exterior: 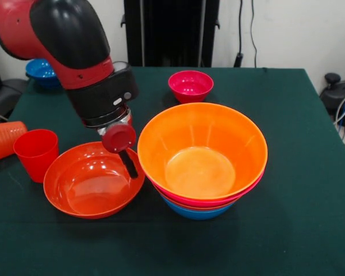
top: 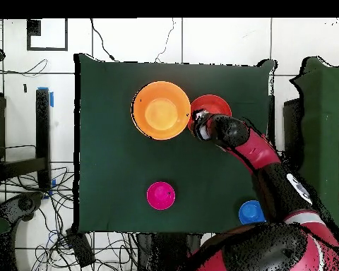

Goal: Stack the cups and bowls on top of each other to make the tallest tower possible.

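The tower (exterior: 201, 152) stands right of centre: a large yellow-orange bowl on top, pink and red-orange rims below it, and the medium blue bowl (exterior: 198, 211) as base. It also shows in the overhead view (top: 161, 109). A wide red-orange bowl (exterior: 89, 181) (top: 215, 106) sits beside the tower. My gripper (exterior: 128, 163) (top: 200, 129) hangs at this bowl's rim, on the side nearest the tower. A smooth red cup (exterior: 36, 152) stands upright left of that bowl. The ribbed orange cup (exterior: 3, 140) lies on its side. No purple bowl shows.
A small magenta bowl (exterior: 190, 85) (top: 161, 195) sits behind the tower. A small blue bowl (exterior: 41, 70) (top: 251, 211) sits at the far left corner near the arm. The arm hides the cups in the overhead view. The green table (exterior: 299, 190) ends close to the orange cup.
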`<control>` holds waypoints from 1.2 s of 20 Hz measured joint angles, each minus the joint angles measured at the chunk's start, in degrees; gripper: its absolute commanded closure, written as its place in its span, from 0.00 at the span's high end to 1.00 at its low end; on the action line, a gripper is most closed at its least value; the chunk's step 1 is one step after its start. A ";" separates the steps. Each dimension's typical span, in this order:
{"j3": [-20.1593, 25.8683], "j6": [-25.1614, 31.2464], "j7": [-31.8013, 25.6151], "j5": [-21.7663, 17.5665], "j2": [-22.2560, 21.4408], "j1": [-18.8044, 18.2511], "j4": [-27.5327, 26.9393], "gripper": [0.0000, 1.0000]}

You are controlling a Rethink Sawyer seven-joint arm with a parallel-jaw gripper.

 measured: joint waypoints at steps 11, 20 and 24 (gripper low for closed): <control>-0.89 0.00 0.00 -0.19 -4.96 -2.85 4.49 1.00; -1.96 -0.01 0.00 -0.40 -6.27 -3.76 5.29 1.00; -2.34 -0.17 0.00 -0.44 -5.52 -3.79 5.33 1.00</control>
